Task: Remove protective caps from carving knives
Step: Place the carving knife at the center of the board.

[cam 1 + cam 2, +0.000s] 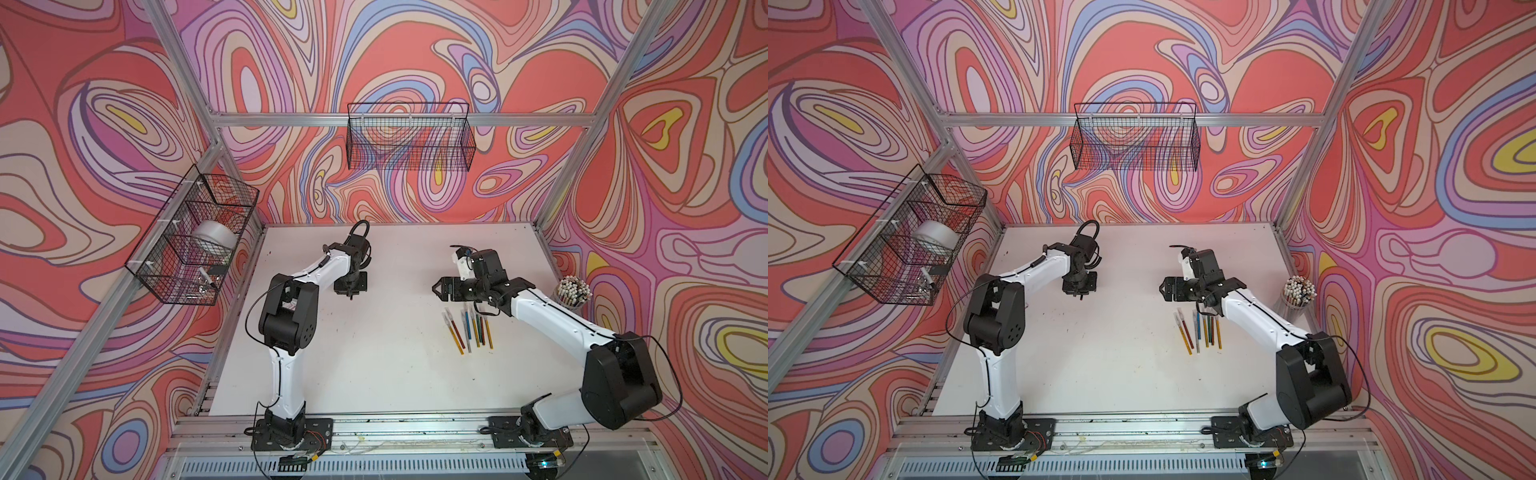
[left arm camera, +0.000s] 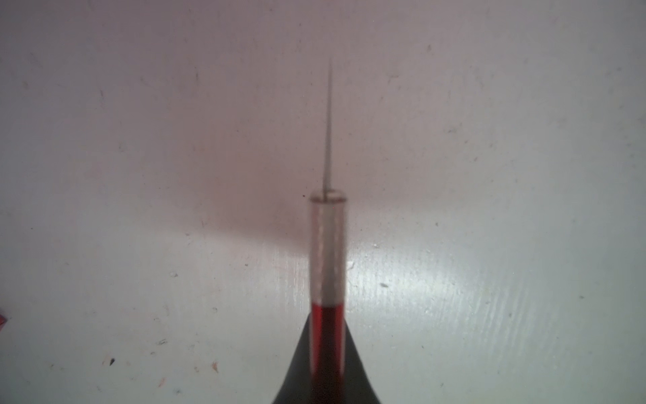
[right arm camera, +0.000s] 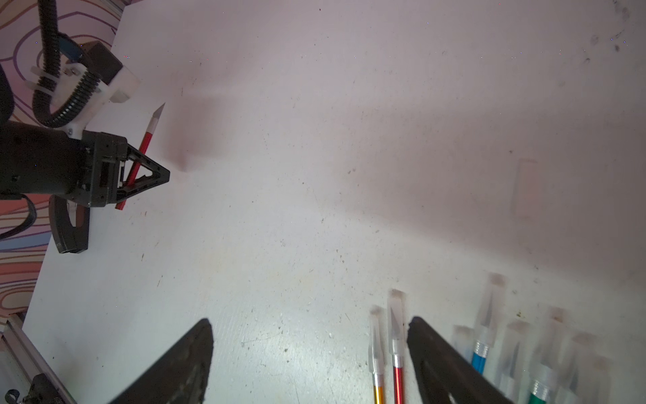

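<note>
**Status: Red Knife Uncapped, Held in Left Gripper**

The left gripper (image 3: 161,174) is clamped tight on the handle of a red knife (image 3: 145,147). It sits at 10 o'clock from the centre of the table (image 1: 353,365). The blade (image 2: 328,129) is bare and hangs clear above the table.

The right gripper (image 1: 435,289) is at 2 o'clock from centre. Its jaws are spread wide and hold nothing.

The row of carving knives (image 1: 469,326) lies flat at 3 o'clock. In the right wrist view, protective caps (image 3: 396,314) cover the blades of these knives. One loose cap (image 3: 524,189) lies on the table, well apart from the row.

A cup (image 1: 573,291) of white-tipped sticks stands at the table's 2 o'clock edge.
</note>
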Available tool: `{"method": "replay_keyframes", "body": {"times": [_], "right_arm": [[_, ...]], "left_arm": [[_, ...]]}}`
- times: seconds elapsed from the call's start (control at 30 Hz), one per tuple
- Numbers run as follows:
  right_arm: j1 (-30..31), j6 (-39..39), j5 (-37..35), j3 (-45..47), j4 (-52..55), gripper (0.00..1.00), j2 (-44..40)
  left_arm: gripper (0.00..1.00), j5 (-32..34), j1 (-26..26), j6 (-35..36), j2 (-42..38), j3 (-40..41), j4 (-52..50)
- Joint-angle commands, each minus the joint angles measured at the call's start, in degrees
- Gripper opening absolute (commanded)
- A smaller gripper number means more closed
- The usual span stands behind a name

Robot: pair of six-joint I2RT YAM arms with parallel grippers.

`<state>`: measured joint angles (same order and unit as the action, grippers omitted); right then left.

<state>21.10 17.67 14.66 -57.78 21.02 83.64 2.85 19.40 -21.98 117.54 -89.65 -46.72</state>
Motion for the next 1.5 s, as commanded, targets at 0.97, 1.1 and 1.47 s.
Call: {"method": "replay_keyframes", "body": {"times": [0.97,1.1,1.47], "right_arm": [[1.39,0.73,-1.51,1.17,-0.63,0.88,-2.95],[1.38,0.73,-1.78,1.35,-0.54,0.88,-3.25],[1.46,0.84,-2.09,1.79,-0.89,0.88,-3.52]], "left_arm": [[0.04,0.04,-1.43,0.71,4.75,-1.35,-0.44],[0.05,-0.06,-1.45,0.71,5.01,-1.24,-0.40],[0.10,0.13,-1.47,0.72,5.20,-1.06,-0.41]]}}
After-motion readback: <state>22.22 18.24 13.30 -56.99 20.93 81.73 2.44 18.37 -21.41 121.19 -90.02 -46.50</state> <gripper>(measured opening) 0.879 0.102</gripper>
